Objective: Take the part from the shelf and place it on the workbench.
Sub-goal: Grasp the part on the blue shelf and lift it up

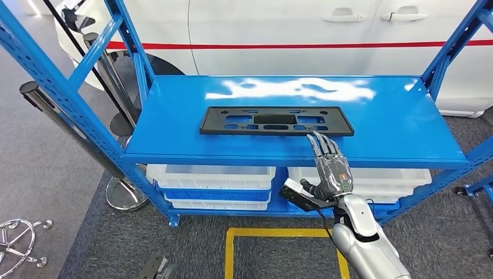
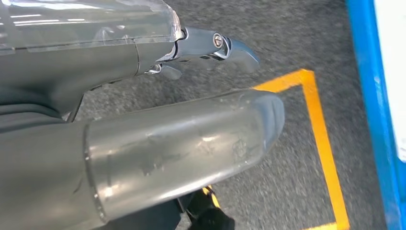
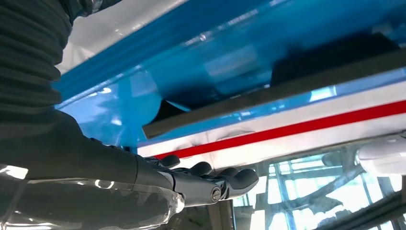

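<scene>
The right hand's fingers (image 1: pixel 323 145) lie straight and side by side, holding nothing, their tips at the near edge of the black part (image 1: pixel 276 121), just right of its middle; whether they touch it cannot be told. The right hand (image 1: pixel 331 170) rises from lower right of centre in the head view. The part lies flat at the centre of the blue shelf (image 1: pixel 395 125), in mid-frame. White bins (image 1: pixel 210 175) sit on the level below. In the left wrist view the left hand (image 2: pixel 182 134) hangs over grey floor (image 2: pixel 297 38) with yellow tape (image 2: pixel 321 143), fingers loose around nothing.
</scene>
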Available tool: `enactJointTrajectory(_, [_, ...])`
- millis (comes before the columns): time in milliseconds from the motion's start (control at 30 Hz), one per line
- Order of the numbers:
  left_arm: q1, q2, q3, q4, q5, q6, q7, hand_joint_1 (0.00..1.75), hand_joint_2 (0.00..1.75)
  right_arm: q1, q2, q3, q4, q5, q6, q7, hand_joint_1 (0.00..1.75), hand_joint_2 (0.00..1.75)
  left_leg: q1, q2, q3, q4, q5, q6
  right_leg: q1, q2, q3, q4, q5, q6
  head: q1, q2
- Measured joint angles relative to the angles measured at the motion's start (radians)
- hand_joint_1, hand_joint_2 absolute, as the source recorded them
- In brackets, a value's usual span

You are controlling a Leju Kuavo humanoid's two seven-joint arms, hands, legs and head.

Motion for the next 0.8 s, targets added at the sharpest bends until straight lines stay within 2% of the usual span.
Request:
enactJointTrajectory(67, [0.001,0.0,-0.001,0.0,0.0,0.0,0.0,0.0,0.0,0.001,0.001,0.0,-0.001,0.0,0.001,-0.001,0.0,1.75,0.002,0.0,-0.08,0.124,-0.048,-0.006,0.002,0.0,0.01,0.0,-0.011,-0.005,0.0,0.0])
enactJointTrajectory(100, [0.003,0.0,-0.001,0.0,0.0,0.0,0.0,0.0,0.0,0.002,0.001,0.0,-0.001,0.0,0.002,-0.001,0.0,1.75,0.002,0.0,-0.109,0.158,-0.055,-0.006,0.004,0.001,0.017,0.0,-0.017,-0.005,0.0,0.0])
enactJointTrajectory(133, [0.004,0.0,-0.001,0.0,0.0,0.0,0.0,0.0,0.0,0.002,0.001,0.0,-0.001,0.0,0.002,-0.001,0.0,1.75,0.002,0.0,-0.122,0.156,-0.039,-0.003,0.005,0.002,0.026,0.0,-0.023,-0.005,0.0,0.0])
enactJointTrajectory(167, [0.006,0.0,-0.001,0.0,0.0,0.0,0.0,0.0,0.0,0.003,0.001,0.0,-0.002,0.0,0.003,-0.001,0.0,1.75,0.001,0.0,-0.116,0.117,-0.003,0.001,0.006,0.003,0.036,0.0,-0.03,-0.004,0.0,0.0])
enactJointTrajectory(233, [0.006,0.001,-0.001,0.0,0.001,0.0,0.0,0.0,0.0,0.002,0.001,0.0,-0.003,0.0,0.003,-0.002,0.0,1.75,-0.004,0.0,-0.074,-0.017,0.088,0.017,0.009,0.004,0.059,-0.001,-0.045,-0.002,0.0,0.0])
enactJointTrajectory(267, [0.006,0.002,-0.001,0.0,0.003,0.0,0.0,0.0,0.0,0.002,0.001,0.0,-0.003,0.0,0.003,-0.002,0.0,1.75,-0.009,0.0,-0.056,-0.071,0.106,0.025,0.01,0.004,0.066,-0.003,-0.051,0.002,0.0,0.0])
enactJointTrajectory(300, [0.006,0.003,-0.001,0.0,0.004,0.0,0.0,0.0,0.0,0.002,0.001,0.0,-0.003,0.0,0.004,-0.002,0.0,1.75,-0.013,-0.001,-0.044,-0.105,0.116,0.033,0.01,0.004,0.071,-0.006,-0.056,0.007,0.0,0.0])
enactJointTrajectory(367, [0.008,0.003,-0.002,-0.001,0.011,0.002,0.003,0.0,0.0,0.003,0.001,0.0,-0.003,0.0,0.005,-0.002,0.0,1.75,-0.017,-0.002,-0.033,-0.125,0.111,0.044,0.01,0.004,0.077,-0.003,-0.054,0.019,0.0,0.0])
enactJointTrajectory(433, [0.009,0.003,-0.005,-0.001,0.021,0.006,0.009,0.0,0.0,0.003,0.001,0.0,-0.004,-0.001,0.006,-0.002,0.0,1.75,-0.011,-0.002,-0.012,-0.141,0.123,0.051,0.011,0.004,0.078,0.018,-0.058,0.028,0.0,0.0])
enactJointTrajectory(467, [0.008,0.003,-0.007,-0.001,0.026,0.008,0.012,0.0,0.0,0.001,0.001,0.0,-0.005,-0.001,0.006,-0.002,0.0,1.75,-0.008,-0.002,-0.002,-0.148,0.124,0.053,0.011,0.004,0.067,0.043,-0.071,0.031,0.0,0.0])
enactJointTrajectory(500, [0.006,0.003,-0.009,-0.001,0.03,0.01,0.015,0.0,0.0,-0.001,0.001,0.0,-0.005,-0.001,0.006,-0.002,0.0,1.75,-0.006,-0.001,0.003,-0.153,0.123,0.055,0.009,0.004,0.042,0.088,-0.094,0.035,0.0,0.0])
enactJointTrajectory(567, [0.004,0.003,-0.016,-0.001,0.035,0.012,0.018,0.0,0.0,-0.001,0.001,0.0,-0.005,-0.001,0.006,-0.002,0.0,1.75,-0.007,-0.002,0.006,-0.154,0.118,0.058,0.006,0.004,-0.032,0.202,-0.145,0.042,0.0,0.0])
enactJointTrajectory(600, [0.005,0.003,-0.019,-0.001,0.037,0.012,0.018,0.0,0.0,0.002,0.001,0.0,-0.005,-0.001,0.006,-0.002,0.0,1.75,-0.007,-0.003,0.008,-0.153,0.113,0.059,0.003,0.003,-0.065,0.242,-0.157,0.045,0.0,0.0])
enactJointTrajectory(633, [0.006,0.003,-0.022,-0.001,0.037,0.011,0.018,0.0,0.0,0.004,0.001,0.0,-0.004,-0.002,0.006,-0.002,0.0,1.75,-0.007,-0.003,0.011,-0.151,0.107,0.057,0.001,0.003,-0.084,0.252,-0.148,0.048,0.0,0.0])
enactJointTrajectory(667, [0.008,0.003,-0.025,-0.001,0.037,0.01,0.017,0.0,0.0,0.005,0.001,0.0,-0.004,-0.002,0.006,-0.002,0.0,1.75,-0.006,-0.003,0.016,-0.148,0.1,0.055,-0.001,0.002,-0.084,0.224,-0.116,0.051,0.0,0.0])
enactJointTrajectory(733, [0.008,0.003,-0.032,-0.001,0.037,0.008,0.014,0.0,0.0,0.005,0.001,0.0,-0.004,-0.003,0.006,-0.002,0.0,1.75,-0.004,-0.004,0.03,-0.141,0.084,0.047,-0.006,0.0,-0.045,0.104,-0.03,0.054,0.0,0.0])
enactJointTrajectory(767, [0.007,0.003,-0.035,-0.001,0.037,0.008,0.012,0.0,0.0,0.004,0.001,0.0,-0.004,-0.003,0.006,-0.002,0.0,1.75,-0.004,-0.004,0.035,-0.136,0.077,0.042,-0.004,-0.001,-0.027,0.05,-0.013,0.053,0.001,0.0])
enactJointTrajectory(800, [0.006,0.004,-0.038,-0.001,0.037,0.008,0.011,0.0,0.0,0.005,0.001,0.0,-0.004,-0.003,0.006,-0.002,0.0,1.75,-0.005,-0.004,0.036,-0.133,0.071,0.036,-0.002,-0.003,-0.018,0.02,-0.006,0.047,0.002,0.0])
